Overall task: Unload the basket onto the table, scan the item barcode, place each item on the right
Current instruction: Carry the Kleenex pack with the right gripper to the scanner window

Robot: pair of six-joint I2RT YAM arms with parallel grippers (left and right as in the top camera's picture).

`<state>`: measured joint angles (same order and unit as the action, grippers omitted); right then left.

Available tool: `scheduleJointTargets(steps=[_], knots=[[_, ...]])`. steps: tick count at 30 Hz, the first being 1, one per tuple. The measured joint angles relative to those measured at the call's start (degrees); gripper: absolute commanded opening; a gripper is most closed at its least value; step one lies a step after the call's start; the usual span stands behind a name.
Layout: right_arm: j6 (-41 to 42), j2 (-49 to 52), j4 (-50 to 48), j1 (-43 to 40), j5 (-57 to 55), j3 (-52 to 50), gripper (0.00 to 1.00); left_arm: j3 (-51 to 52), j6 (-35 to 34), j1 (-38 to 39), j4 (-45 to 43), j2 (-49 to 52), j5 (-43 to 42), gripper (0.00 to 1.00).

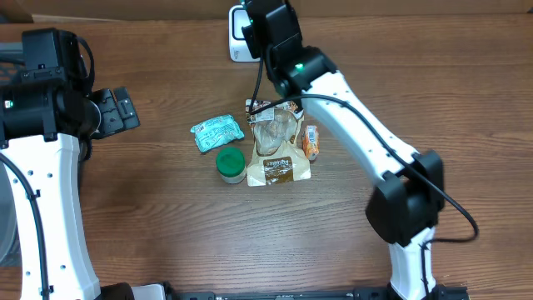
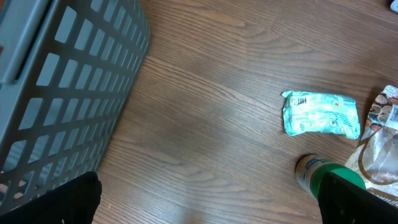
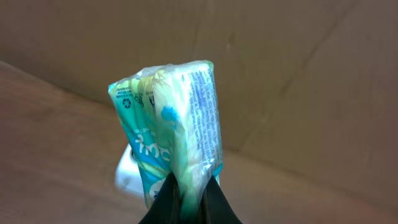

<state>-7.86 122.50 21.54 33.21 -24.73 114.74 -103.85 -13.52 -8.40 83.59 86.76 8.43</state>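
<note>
The right tool (image 3: 189, 194) is clamped on the lower end of a green-and-white packet (image 3: 171, 124), holding it upright above the fingertips at the far edge of the desk (image 1: 166, 217), with printed text running down one side of the wrapper. A white device (image 1: 240, 37) sits just behind and below the packet, before a brown cardboard wall (image 3: 298, 81). Nearer the middle of the desk lie a teal packet (image 1: 216, 133), a green-lidded jar (image 1: 231, 164), a clear-and-brown bag (image 1: 277, 150) and a small orange packet (image 1: 311, 142), all well apart from the raised item. The left tool (image 1: 127, 111) hangs with jaws spread wide and empty at the desk's left side, beside a grey slatted basket (image 2: 62, 93).
</note>
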Motion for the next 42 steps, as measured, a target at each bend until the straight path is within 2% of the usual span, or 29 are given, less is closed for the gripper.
scheduleJointTargets(steps=[8,17,22,28,38,42], knots=[[-17.4,8.7,-22.6,0.0,-2.6,0.0,0.04,0.0,0.0,0.0,0.0,0.0,0.0,1.00],[-30.4,18.8,-38.1,-0.4,-2.3,0.0,0.04,0.0,0.0,0.0,0.0,0.0,0.0,1.00],[-35.9,23.0,-40.2,-1.4,-1.1,0.0,0.04,0.0,0.0,0.0,0.0,0.0,0.0,1.00],[-38.3,25.5,-39.9,-2.3,-1.0,0.0,0.04,0.0,0.0,0.0,0.0,0.0,0.0,1.00],[-38.9,25.5,-39.2,-1.6,-1.0,0.0,0.04,0.0,0.0,0.0,0.0,0.0,0.0,1.00],[-37.0,24.9,-35.1,-1.0,-1.0,0.0,0.04,0.0,0.0,0.0,0.0,0.0,0.0,1.00]])
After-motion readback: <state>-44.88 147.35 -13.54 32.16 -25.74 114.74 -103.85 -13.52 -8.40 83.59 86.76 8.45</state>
